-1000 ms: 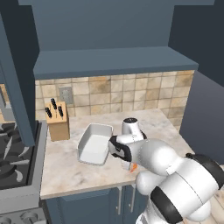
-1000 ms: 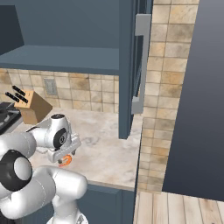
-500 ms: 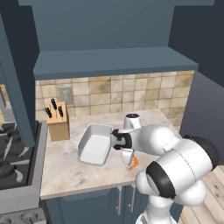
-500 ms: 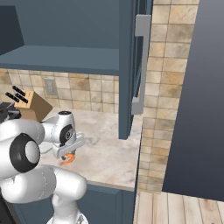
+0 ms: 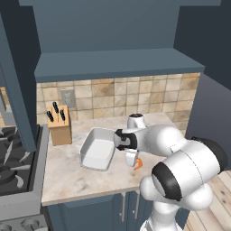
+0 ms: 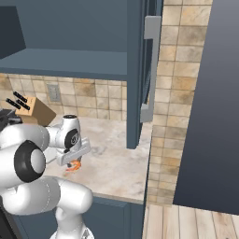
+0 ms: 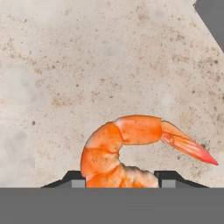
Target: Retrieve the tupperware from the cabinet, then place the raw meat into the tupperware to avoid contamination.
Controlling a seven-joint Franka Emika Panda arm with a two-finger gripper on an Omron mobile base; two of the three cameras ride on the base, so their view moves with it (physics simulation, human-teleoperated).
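Note:
The raw meat [image 7: 118, 144], a curled orange shrimp, is held just above the speckled counter near its front edge [image 5: 139, 164] [image 6: 73, 165]. My gripper [image 7: 120, 180] points straight down over it, and both dark fingertips [image 7: 168, 179] press against the sides of the shrimp's thick end while the tail sticks out to one side. In the base views the gripper [image 5: 134, 162] [image 6: 72, 162] is low over the counter, just right of the tupperware [image 5: 97, 151]. That white rectangular container sits empty on the counter. The cabinet [image 5: 113, 27] hangs above with its door [image 6: 140, 70] swung open.
A wooden knife block [image 5: 59, 126] [image 6: 32, 109] stands against the tiled back wall, left of the tupperware. The stove [image 5: 13, 158] borders the counter on the left. The open cabinet door hangs over the counter's right part. A dark tall panel [image 6: 210, 93] stands at the far right.
The jaws have drawn in from wide open until they meet the shrimp's sides. The arm's elbow has swung round while the hand stayed over the shrimp.

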